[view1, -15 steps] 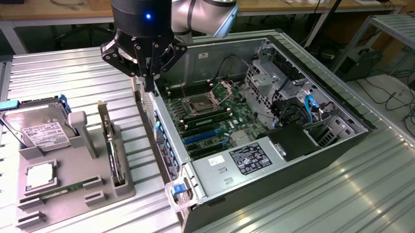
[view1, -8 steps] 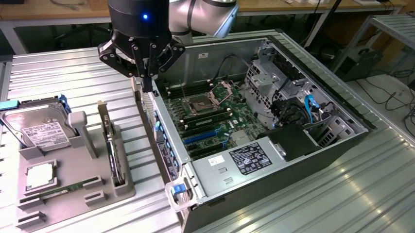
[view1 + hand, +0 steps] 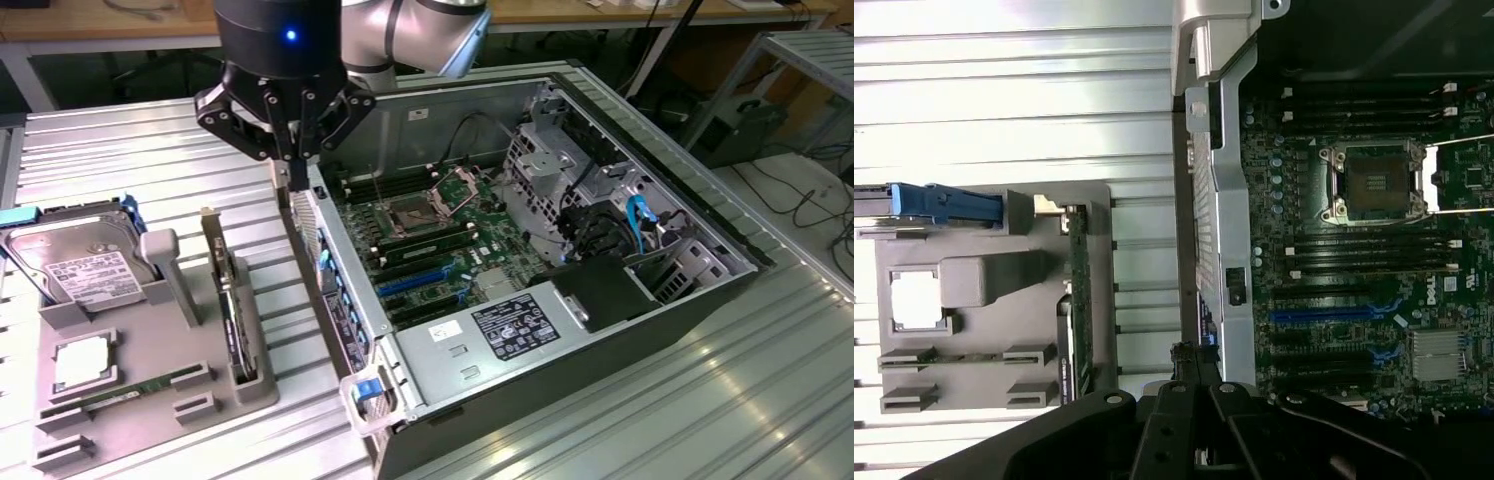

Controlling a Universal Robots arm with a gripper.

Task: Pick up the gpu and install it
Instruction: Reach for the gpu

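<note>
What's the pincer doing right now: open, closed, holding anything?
Pincer: closed, holding nothing, poised over the edge of the computer case; the gpu stands in the grey holder.

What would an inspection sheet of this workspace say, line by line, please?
Surface: ribbed metal table carrying a grey holder tray and an open computer case.
Job's things: the gpu stands on edge in a tray slot, untouched; the blue slots on the motherboard look free.
Clutter: hard drive, memory stick and processor chip, all in the tray.
Grippers: the pincer is shut, with nothing seen in it, above the case wall nearest the tray.
Cables: black cables and a blue cable inside the case.
Surroundings: wooden bench behind; metal rack at the exterior view's right.
</note>
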